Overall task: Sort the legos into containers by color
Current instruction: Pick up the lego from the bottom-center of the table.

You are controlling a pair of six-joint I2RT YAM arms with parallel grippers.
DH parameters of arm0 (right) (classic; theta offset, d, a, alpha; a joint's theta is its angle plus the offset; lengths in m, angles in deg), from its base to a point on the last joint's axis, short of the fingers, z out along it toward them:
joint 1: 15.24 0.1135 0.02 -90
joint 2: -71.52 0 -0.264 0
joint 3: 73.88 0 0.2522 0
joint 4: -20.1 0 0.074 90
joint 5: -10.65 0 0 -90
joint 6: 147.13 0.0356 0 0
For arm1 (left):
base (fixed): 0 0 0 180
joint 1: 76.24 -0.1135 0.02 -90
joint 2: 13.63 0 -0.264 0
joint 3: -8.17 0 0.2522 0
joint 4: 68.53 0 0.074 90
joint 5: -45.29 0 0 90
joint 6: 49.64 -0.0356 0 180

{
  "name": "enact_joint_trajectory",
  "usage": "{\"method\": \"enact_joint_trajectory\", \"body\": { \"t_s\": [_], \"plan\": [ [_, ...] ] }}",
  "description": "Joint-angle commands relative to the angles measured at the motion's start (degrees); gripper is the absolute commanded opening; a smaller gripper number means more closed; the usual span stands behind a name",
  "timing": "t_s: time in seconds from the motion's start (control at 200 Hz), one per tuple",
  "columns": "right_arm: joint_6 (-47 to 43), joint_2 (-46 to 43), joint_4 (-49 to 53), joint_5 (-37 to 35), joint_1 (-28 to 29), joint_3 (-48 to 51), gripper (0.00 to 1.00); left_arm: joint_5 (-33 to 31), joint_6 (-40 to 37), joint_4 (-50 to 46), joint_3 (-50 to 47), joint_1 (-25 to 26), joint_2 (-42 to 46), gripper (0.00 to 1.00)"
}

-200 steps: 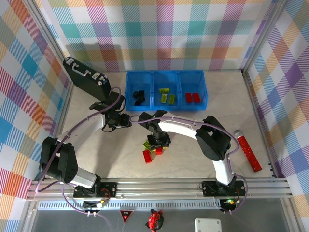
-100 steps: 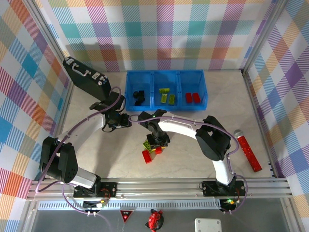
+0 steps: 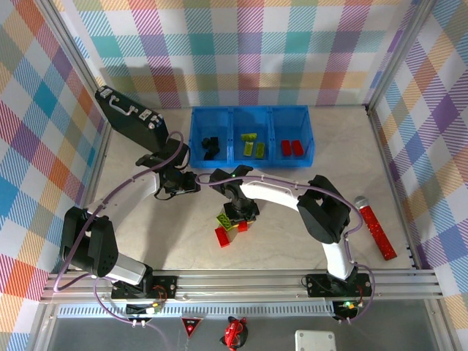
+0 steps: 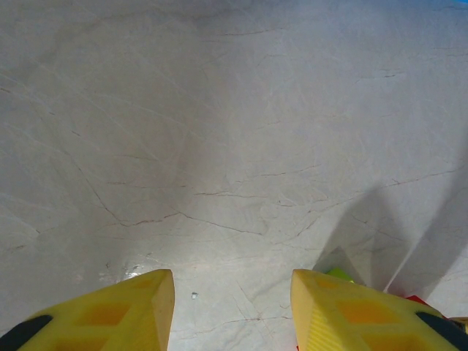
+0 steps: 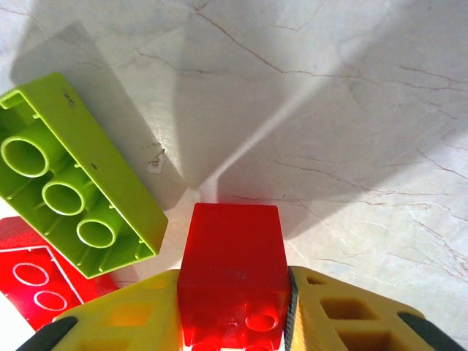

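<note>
Your right end effector (image 5: pixel 234 292) is clamped on a red lego brick (image 5: pixel 232 248) close to the marbled surface (image 5: pixel 351 110). It is beside an upturned lime-green brick (image 5: pixel 77 175) and a second red brick (image 5: pixel 29 281), well apart from the blue tray (image 3: pixel 248 109). The held brick looks light, rigid and glossy, so pinching its flat sides should resist slipping. Your left end effector (image 4: pixel 232 292) hangs partly open, holding nothing.

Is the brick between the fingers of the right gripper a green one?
No, the right gripper is shut on a red brick, while the green brick lies on the table beside it.
</note>
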Motion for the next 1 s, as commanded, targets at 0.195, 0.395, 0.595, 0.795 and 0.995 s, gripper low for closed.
{"method": "enact_joint_trajectory", "body": {
  "t_s": [0.195,0.395,0.595,0.795,0.995],
  "plan": [
    [-1.74,-6.13,1.98,-2.93,-1.70,2.69,0.35,0.81,2.00,0.61,0.13,1.75,-0.71,0.46],
    [-3.12,-8.59,1.91,-4.06,-4.16,5.02,0.35,0.07,3.07,0.64,0.48,4.19,-1.42,0.46],
    [-5.15,-11.71,1.48,-4.37,-8.18,7.43,0.36,-0.73,4.87,0.97,0.18,7.15,-1.84,0.46],
    [-8.11,-14.24,1.05,-4.27,-13.70,8.60,0.36,-1.39,7.05,1.43,-1.57,10.18,-1.43,0.46],
    [-12.05,-14.97,0.76,-4.50,-19.84,7.97,0.36,-1.79,9.73,2.53,-4.63,12.39,0.30,0.46]
  ]
}}
